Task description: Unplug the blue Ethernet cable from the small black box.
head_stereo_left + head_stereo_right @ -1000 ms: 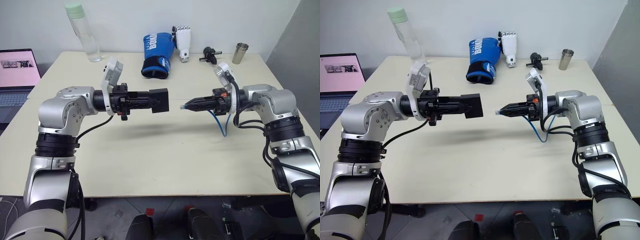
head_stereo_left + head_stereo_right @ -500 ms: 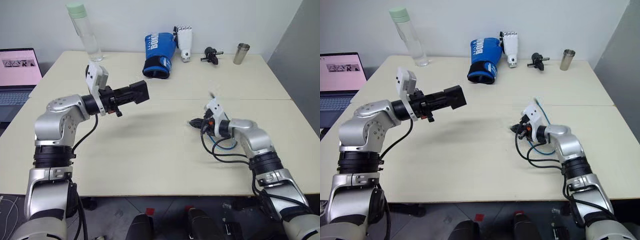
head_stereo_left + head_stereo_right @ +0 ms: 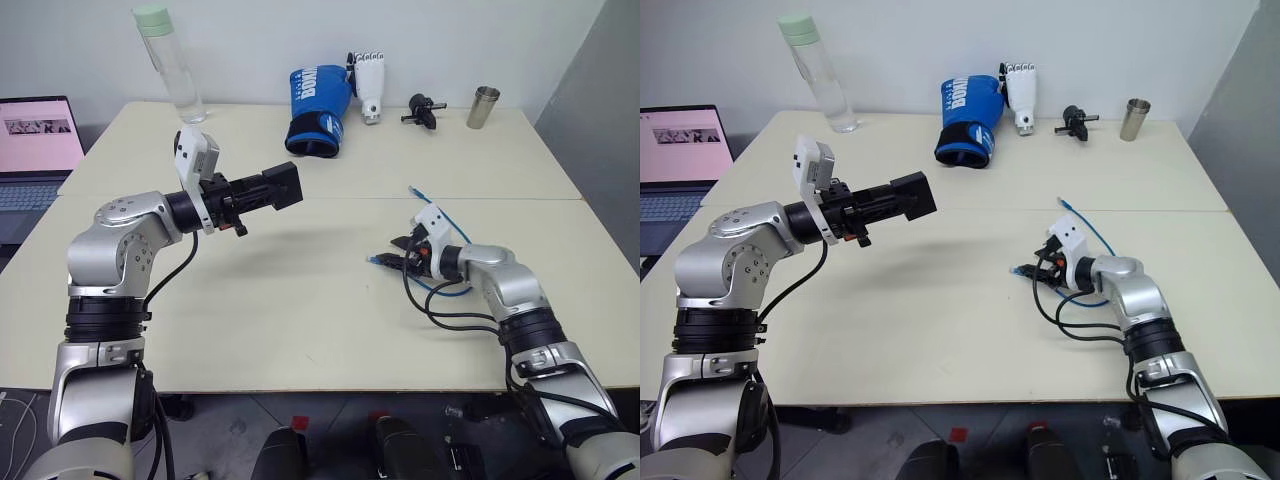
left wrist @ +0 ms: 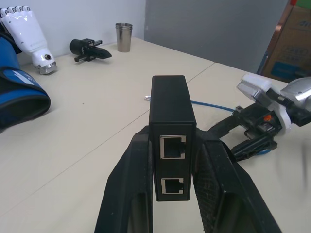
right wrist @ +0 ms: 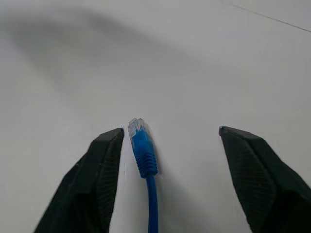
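Blue cable (image 5: pixel 145 158) already out, lying between released right gripper (image 5: pixel 171 145) fingers on tabletop (image 3: pixel 300 290). Black box (image 4: pixel 171 126) clamped in left gripper (image 4: pixel 171 194), both ports empty. Pretty much done.

Blue boxing glove (image 3: pixel 316 110): white lettering, partly readable, "BOX…". Laptop screen (image 3: pixel 38 133): text illegible.

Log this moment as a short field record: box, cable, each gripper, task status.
box: small black box held off the table, both ports empty
cable: blue Ethernet cable unplugged, its plug lying on the table
left gripper: left gripper with jaws shut on the box
right gripper: right gripper low over the table, jaws open either side of the plug, not gripping it
task status: cable is out of the box
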Robot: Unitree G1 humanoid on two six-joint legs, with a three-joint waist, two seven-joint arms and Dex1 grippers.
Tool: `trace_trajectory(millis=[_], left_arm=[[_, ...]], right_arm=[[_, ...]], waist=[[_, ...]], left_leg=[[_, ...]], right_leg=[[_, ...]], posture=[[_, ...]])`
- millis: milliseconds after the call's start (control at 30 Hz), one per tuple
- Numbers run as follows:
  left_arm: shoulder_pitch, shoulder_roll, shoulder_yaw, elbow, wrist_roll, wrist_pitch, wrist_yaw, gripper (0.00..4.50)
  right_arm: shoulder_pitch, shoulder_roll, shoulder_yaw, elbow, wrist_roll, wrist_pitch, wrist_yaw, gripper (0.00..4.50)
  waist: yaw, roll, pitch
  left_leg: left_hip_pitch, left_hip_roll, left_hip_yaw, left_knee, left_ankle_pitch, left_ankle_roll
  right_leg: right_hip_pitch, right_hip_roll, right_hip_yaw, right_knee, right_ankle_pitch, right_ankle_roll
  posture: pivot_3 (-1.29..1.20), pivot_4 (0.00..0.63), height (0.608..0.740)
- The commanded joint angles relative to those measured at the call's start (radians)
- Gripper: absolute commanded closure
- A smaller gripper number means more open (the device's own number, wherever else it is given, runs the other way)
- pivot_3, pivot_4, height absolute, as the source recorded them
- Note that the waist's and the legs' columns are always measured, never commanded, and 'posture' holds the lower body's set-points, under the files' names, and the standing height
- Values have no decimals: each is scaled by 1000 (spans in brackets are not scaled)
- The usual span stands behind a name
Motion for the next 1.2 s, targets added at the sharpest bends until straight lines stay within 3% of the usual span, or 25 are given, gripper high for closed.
trace_trajectory(millis=[33,233,533,667,933,1200], left_arm=[[-13,21,32,-22,-20,-1,-8,3732],[-18,31,43,8,-5,-20,2,3732],[-27,-20,70,168,92,-181,172,3732],[-43,-63,89,300,153,-308,292,3732],[-143,-128,79,746,346,-668,651,3732],[-134,-196,95,902,353,-756,708,3732]], right_arm=[[-7,-81,-37,-234,128,157,115,195],[-50,-173,-103,-431,301,337,180,53],[-164,-120,-223,-547,416,423,-2,53],[-166,-85,-223,-587,415,403,-71,53],[-137,-63,-146,-607,374,325,-105,53],[-112,-75,-127,-610,369,309,-111,53]], waist=[[1,0,0],[4,0,0],[6,0,0],[11,0,0],[23,-1,0],[25,-1,-1]], left_leg=[[0,0,0,0,0,0],[0,0,-1,0,0,0],[0,0,-1,0,0,0],[0,0,-1,0,0,0],[-1,0,-1,0,0,0],[-3,-1,-2,0,0,0]], right_leg=[[0,0,0,0,0,0],[1,0,-1,-1,0,0],[1,0,-1,-1,0,0],[1,0,-1,-1,0,0],[0,-1,-2,-2,0,0],[0,-3,-3,-3,0,0]], posture=[[0,150,740],[0,150,740],[0,150,740],[0,150,740],[0,150,740],[0,150,740]])
